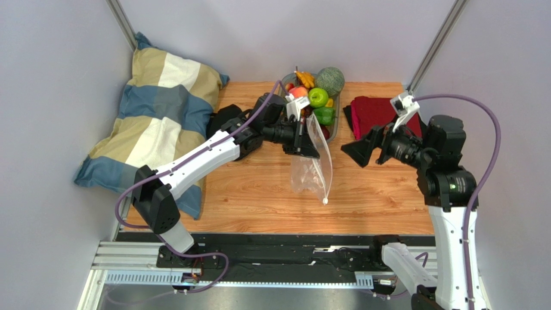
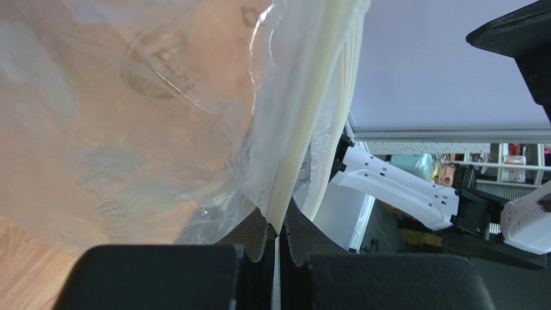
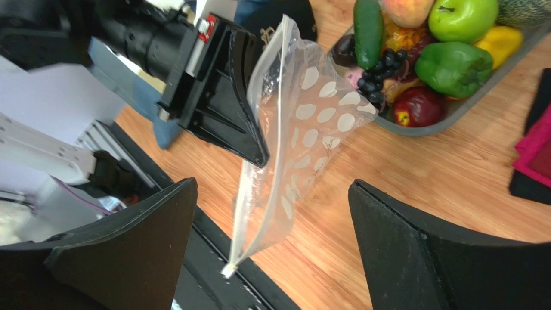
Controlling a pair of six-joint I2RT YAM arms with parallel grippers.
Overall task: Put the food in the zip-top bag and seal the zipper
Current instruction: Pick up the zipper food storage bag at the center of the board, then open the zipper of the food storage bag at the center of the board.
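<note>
The clear zip-top bag (image 1: 309,169) with white dots hangs in the air over the table's middle and looks empty. My left gripper (image 1: 309,147) is shut on the bag's mouth edge. In the left wrist view the whitish zipper (image 2: 304,129) runs straight into the closed jaws of the left gripper (image 2: 277,231). The zipper's small white slider (image 1: 325,201) hangs at the low end. My right gripper (image 1: 359,154) is open and empty, just right of the bag. In the right wrist view the bag (image 3: 310,123) hangs between and beyond its spread fingers (image 3: 420,245). The food (image 1: 317,97) lies in a grey tray (image 3: 453,117).
The tray holds a green apple (image 3: 462,16), a green pepper (image 3: 453,64), a red apple (image 3: 420,106), grapes and a cucumber. A melon (image 1: 330,81) sits at its back. A red cloth (image 1: 378,111) lies at the right. A striped pillow (image 1: 155,123) lies at the left.
</note>
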